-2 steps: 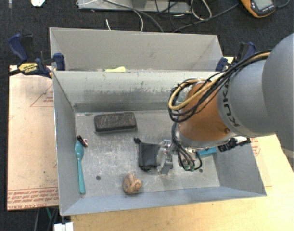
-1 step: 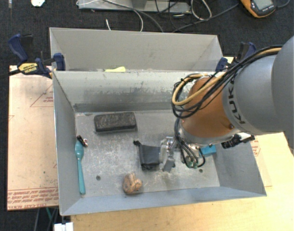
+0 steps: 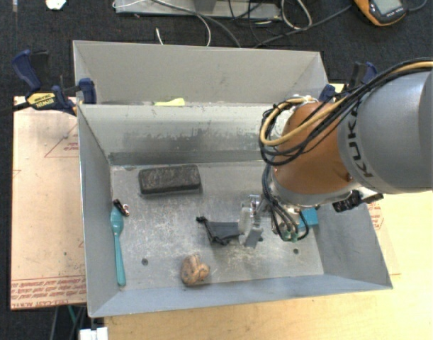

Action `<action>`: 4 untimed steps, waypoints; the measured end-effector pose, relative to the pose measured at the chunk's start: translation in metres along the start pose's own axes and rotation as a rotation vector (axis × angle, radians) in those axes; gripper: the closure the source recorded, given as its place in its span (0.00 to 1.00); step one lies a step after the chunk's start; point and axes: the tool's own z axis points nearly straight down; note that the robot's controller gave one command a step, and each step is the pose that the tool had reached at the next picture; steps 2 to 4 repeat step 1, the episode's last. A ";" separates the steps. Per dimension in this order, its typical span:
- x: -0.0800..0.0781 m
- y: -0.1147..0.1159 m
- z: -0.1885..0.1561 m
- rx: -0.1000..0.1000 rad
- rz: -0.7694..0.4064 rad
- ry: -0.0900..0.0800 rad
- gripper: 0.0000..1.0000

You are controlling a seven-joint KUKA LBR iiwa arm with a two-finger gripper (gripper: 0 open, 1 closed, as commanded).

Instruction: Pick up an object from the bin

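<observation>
Plastic piece (image 3: 220,231), black and angular, lies on the floor of the bin (image 3: 94,211) a little right of its middle, one only of its kind. The end effector (image 3: 253,225) is down at the floor just beside that piece's right end, apparently touching it; whether it is open or closed, or has hold of anything, cannot be told from this angle. Above it the orange wrist cover (image 3: 308,163) and looped cables hide the right part of the floor.

Four other things lie singly, well apart from one another:
- one tan lumpy object (image 3: 195,269) near the front wall, left of and below the black piece
- one dark grey rectangular block (image 3: 170,179) towards the back wall
- one teal plastic spoon (image 3: 117,245) along the left wall, bowl towards the back
- one small black bit (image 3: 121,207) just beside the spoon's bowl
</observation>
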 end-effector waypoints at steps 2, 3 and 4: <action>0.000 0.000 -0.051 0.000 0.000 0.003 1.00; 0.000 0.000 -0.051 0.000 0.000 0.003 1.00; 0.000 0.000 -0.051 0.000 0.000 0.003 1.00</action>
